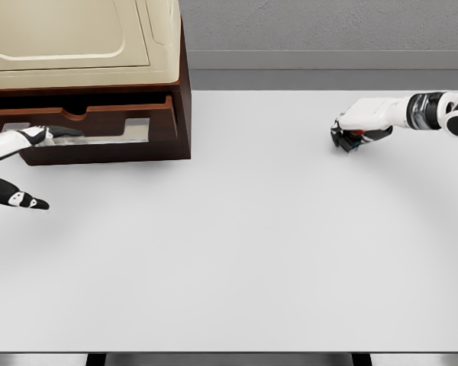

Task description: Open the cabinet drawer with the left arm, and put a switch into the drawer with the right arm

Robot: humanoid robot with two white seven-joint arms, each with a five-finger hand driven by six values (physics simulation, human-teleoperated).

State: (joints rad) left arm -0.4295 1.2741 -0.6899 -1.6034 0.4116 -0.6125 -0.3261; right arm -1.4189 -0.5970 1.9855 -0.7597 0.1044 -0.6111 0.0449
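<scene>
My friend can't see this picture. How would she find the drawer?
Start at the brown wooden cabinet in the table's far left corner, with a cream box on top. Just under that box, the drawer sticks out a little toward you. The left hand reaches to its front, which has a notch in its top edge.

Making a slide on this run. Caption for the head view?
Left robot hand at the cabinet drawer; right robot hand closes over the switch.
</scene>
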